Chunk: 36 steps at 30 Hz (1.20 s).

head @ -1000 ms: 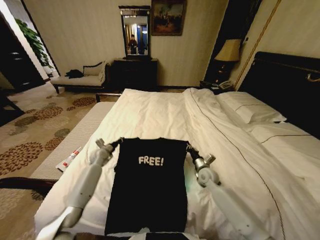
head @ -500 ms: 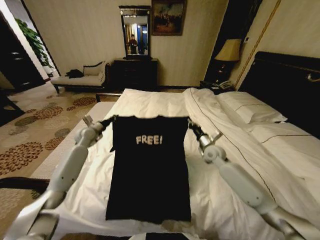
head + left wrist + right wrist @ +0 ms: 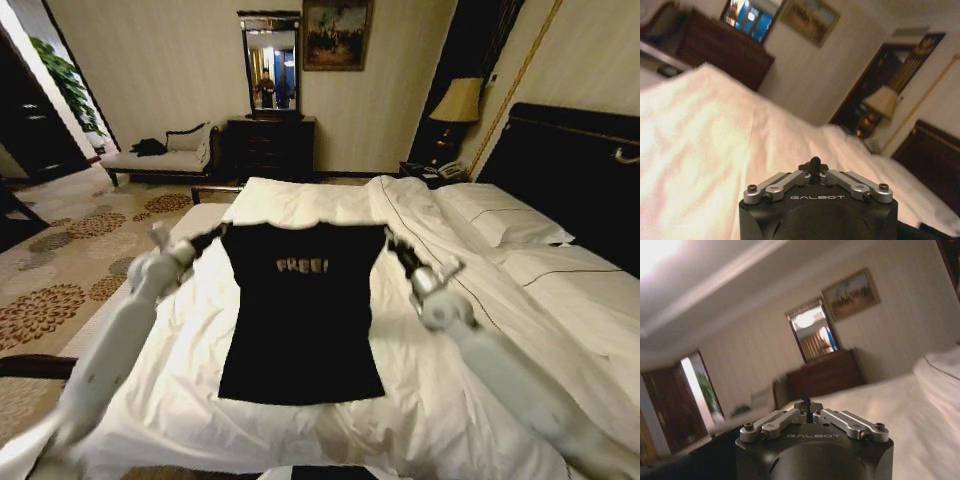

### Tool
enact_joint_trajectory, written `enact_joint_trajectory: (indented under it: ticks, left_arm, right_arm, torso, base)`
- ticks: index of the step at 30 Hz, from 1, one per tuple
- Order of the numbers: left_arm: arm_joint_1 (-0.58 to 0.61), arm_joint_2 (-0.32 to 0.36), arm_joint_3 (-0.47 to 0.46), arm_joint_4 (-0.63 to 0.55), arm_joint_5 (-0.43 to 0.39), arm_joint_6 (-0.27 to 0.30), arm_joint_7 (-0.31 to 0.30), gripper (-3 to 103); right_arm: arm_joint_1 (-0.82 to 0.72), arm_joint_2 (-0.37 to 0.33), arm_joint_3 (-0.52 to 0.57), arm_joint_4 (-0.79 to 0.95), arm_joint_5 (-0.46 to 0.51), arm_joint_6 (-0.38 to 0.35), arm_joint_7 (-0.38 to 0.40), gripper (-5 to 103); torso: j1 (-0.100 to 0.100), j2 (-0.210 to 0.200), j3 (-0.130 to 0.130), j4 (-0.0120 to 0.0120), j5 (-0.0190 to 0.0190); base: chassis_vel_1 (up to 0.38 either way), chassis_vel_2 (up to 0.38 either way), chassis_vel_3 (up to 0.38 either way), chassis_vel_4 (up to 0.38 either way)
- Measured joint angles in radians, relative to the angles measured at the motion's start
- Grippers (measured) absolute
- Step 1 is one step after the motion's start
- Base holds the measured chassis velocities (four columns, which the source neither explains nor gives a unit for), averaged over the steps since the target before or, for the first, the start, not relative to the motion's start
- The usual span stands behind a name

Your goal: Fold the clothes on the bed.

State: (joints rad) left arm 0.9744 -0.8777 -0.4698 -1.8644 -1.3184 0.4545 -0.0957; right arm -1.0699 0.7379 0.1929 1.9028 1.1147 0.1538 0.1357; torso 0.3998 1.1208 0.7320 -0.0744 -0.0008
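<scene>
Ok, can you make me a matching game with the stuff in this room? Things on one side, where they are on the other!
Things:
1. T-shirt
2. left tool
3. right tool
4. lamp

Places:
A. beside the headboard
B. clamped on the shirt's right shoulder
C. stretched over the bed
D. clamped on the shirt's left shoulder

Pairs: 1-C, 2-D, 3-B, 4-A

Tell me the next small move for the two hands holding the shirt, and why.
Probably lower both together toward the bed. The left hand and right hand pinch the T-shirt at its shoulders, stretched flat between them with the hem on the duvet, ready to lay down.
</scene>
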Motion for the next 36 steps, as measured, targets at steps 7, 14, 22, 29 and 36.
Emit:
enact_joint_trajectory:
  ticks: [7,14,22,29,36]
  left_arm:
    - [0.349,-0.055,-0.100,-0.147,0.100,0.008,-0.010,2]
    - [0.527,-0.076,-0.114,-0.187,0.234,0.006,0.018,2]
    - [0.555,-0.089,-0.080,-0.165,0.330,0.004,0.024,2]
    - [0.540,-0.093,-0.069,-0.116,0.360,0.002,0.021,2]
    - [0.566,-0.084,-0.079,-0.131,0.383,0.002,0.021,2]
  right_arm:
    - [-0.224,0.071,0.023,0.012,-0.089,0.002,0.057,1]
    - [-0.371,0.106,0.052,0.009,-0.160,0.013,0.065,1]
    - [-0.459,0.161,0.060,-0.037,-0.247,0.045,0.070,1]
    - [-0.487,0.202,0.040,-0.047,-0.288,0.046,0.107,1]
    - [-0.533,0.222,0.029,-0.031,-0.316,0.038,0.147,3]
  torso:
    - [0.000,0.000,0.000,-0.0001,0.0009]
    - [0.000,0.000,0.000,0.0001,0.0007]
    - [0.001,0.000,0.000,0.0000,0.0007]
    - [0.001,0.000,0.000,0.0001,0.0006]
    - [0.001,0.000,0.000,0.0001,0.0006]
  base:
    - [0.000,0.000,0.000,0.000]
    - [0.000,0.000,0.000,0.000]
    - [0.000,0.000,0.000,0.000]
    - [0.000,0.000,0.000,0.000]
    - [0.000,0.000,0.000,0.000]
